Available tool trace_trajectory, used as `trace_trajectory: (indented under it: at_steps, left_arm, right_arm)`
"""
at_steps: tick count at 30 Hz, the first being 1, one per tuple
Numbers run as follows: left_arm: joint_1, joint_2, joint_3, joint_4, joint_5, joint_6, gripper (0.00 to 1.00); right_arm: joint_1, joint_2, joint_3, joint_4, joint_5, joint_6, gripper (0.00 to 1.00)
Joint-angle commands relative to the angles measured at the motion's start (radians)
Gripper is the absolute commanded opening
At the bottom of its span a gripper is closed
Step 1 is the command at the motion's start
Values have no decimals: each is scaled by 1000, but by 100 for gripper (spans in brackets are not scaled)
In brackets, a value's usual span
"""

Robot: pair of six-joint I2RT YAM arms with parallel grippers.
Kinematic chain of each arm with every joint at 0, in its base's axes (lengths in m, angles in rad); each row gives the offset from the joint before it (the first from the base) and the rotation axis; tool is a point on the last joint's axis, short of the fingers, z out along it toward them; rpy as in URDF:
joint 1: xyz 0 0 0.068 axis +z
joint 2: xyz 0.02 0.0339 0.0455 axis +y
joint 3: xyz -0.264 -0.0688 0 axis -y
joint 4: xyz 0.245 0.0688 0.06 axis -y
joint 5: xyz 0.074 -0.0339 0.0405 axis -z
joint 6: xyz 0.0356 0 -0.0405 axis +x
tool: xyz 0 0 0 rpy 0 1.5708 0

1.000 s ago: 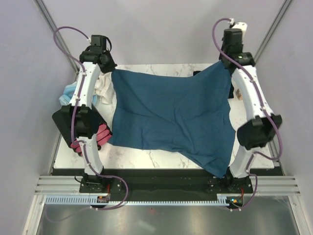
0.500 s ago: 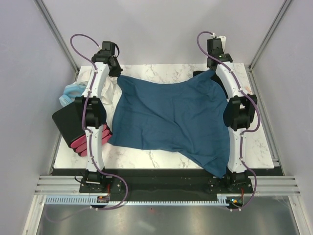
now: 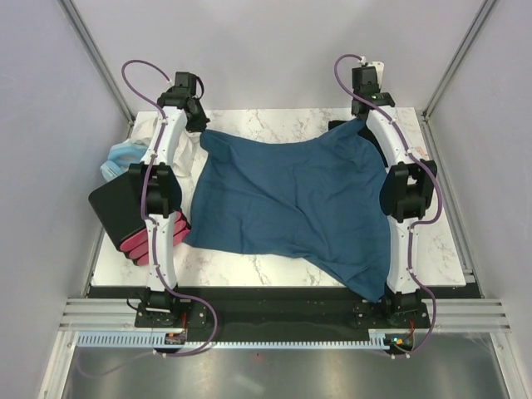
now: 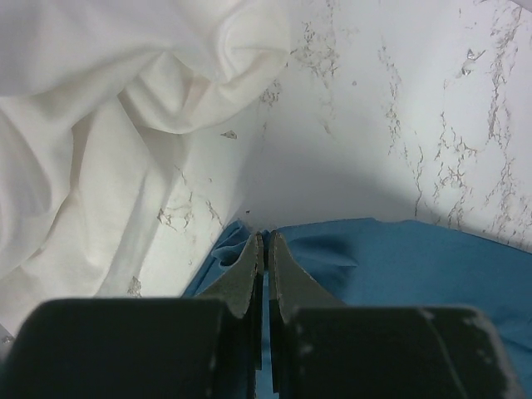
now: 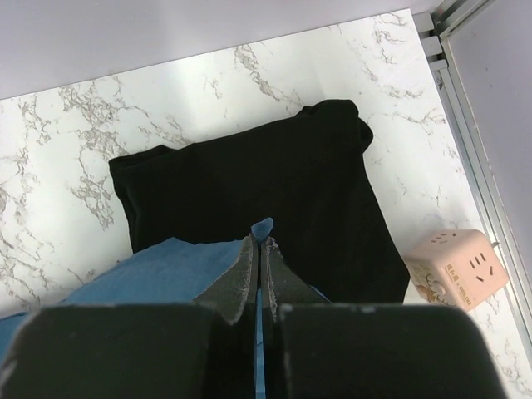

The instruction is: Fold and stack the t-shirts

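teal t-shirt (image 3: 291, 199) draped over table (image 3: 274, 120), far corners pinched by left gripper (image 4: 266, 238) and right gripper (image 5: 258, 242)

Left gripper (image 4: 266, 238) tight on teal t-shirt (image 4: 416, 266)

we count two shirts: one blue shirt (image 3: 291, 199) and one black shirt (image 5: 266, 191). there is one white cloth (image 4: 91, 125), one pale blue ring (image 3: 117, 158) and one pink cube (image 5: 453, 268). we see one black pad (image 3: 108, 208) with a few pink pieces (image 3: 133, 245) beside it; their exact number we cannot tell. we count two arms, left arm (image 3: 156, 191) and right arm (image 3: 405, 191), and two grippers, left gripper (image 4: 265, 239) and right gripper (image 5: 257, 243). there is one table (image 3: 274, 120).
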State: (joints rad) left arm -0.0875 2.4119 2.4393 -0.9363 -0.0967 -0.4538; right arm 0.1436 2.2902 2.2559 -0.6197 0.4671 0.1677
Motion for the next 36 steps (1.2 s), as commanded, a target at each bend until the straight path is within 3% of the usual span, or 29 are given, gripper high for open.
trace_trajectory:
  at_steps: [1, 21, 36]
  left_arm:
    - [-1, -8, 20, 21, 17, 30, 2]
    - [-1, -71, -103, 22, 42, 32, 2]
    - [-3, -42, -52, 21, 54, 14, 2]
  right_arm:
    - [-10, -52, -5, 28, -24, 7, 0]
    - [-13, -67, -50, -12, -140, 26, 0]
    - [-21, -80, -65, 0, -110, 24, 0]
